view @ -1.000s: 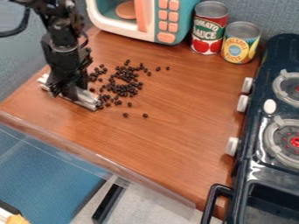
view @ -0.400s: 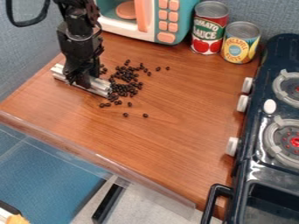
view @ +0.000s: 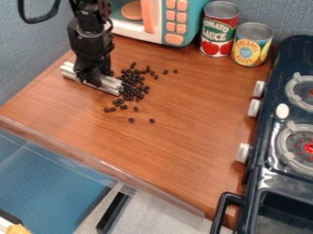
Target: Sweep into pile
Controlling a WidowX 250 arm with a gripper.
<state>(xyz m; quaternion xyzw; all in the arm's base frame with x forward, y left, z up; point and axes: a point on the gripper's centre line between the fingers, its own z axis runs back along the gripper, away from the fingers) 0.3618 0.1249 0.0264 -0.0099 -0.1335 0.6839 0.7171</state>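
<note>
My black gripper [view: 92, 78] hangs at the upper left of the wooden surface, shut on a silver-white bar-shaped sweeping tool [view: 110, 84]. The bar lies low over the wood, slanting from upper left to lower right, with its lower right end touching the left side of the beans. Dark beans [view: 133, 84] form a loose cluster just right of the tool. Several stray beans lie below the cluster, and a few are at its upper right. Part of the bar is hidden behind the gripper.
Behind the beans stands a toy microwave [view: 174, 23], with a tomato sauce can [view: 218, 29] and a pineapple can [view: 252, 45] to its right. A dark toy stove [view: 275, 137] borders the right side. A clear raised edge [view: 104, 169] runs along the front.
The gripper and the bar have moved right and slightly up, against the beans. Beans at the cluster's left have been pushed rightward or are now behind the gripper and bar.
</note>
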